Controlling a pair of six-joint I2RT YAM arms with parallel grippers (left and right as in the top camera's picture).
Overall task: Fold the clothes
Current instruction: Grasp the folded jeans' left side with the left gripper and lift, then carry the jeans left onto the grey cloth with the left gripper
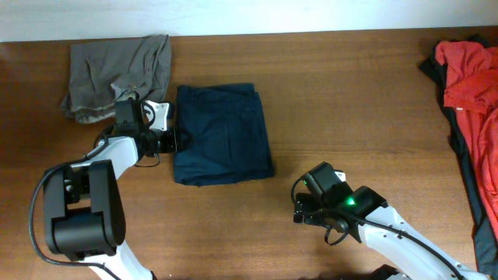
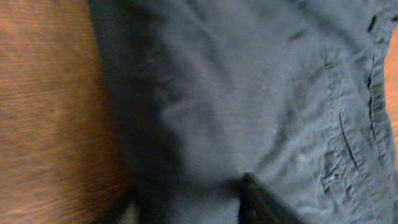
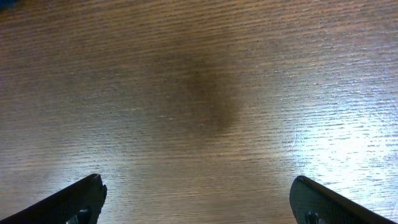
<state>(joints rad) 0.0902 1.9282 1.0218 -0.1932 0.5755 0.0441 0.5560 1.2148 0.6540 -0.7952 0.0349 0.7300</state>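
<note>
The dark navy garment (image 1: 222, 133) lies folded into a rectangle left of the table's centre. It fills most of the left wrist view (image 2: 249, 93). My left gripper (image 1: 174, 141) is at its left edge. In the left wrist view only one dark finger shows clearly over the fabric, and the gripper (image 2: 199, 202) is blurred, so its state is unclear. The grey garment (image 1: 117, 71) lies folded at the back left. The bright red garment (image 1: 470, 74) lies at the far right. My right gripper (image 1: 300, 210) (image 3: 198, 193) is open and empty over bare wood.
The wooden table (image 1: 350, 101) runs across the view; its far edge meets a white wall at the top. A dark garment (image 1: 475, 171) lies under and below the red one along the right edge. The left arm's base (image 1: 78, 210) stands at the front left.
</note>
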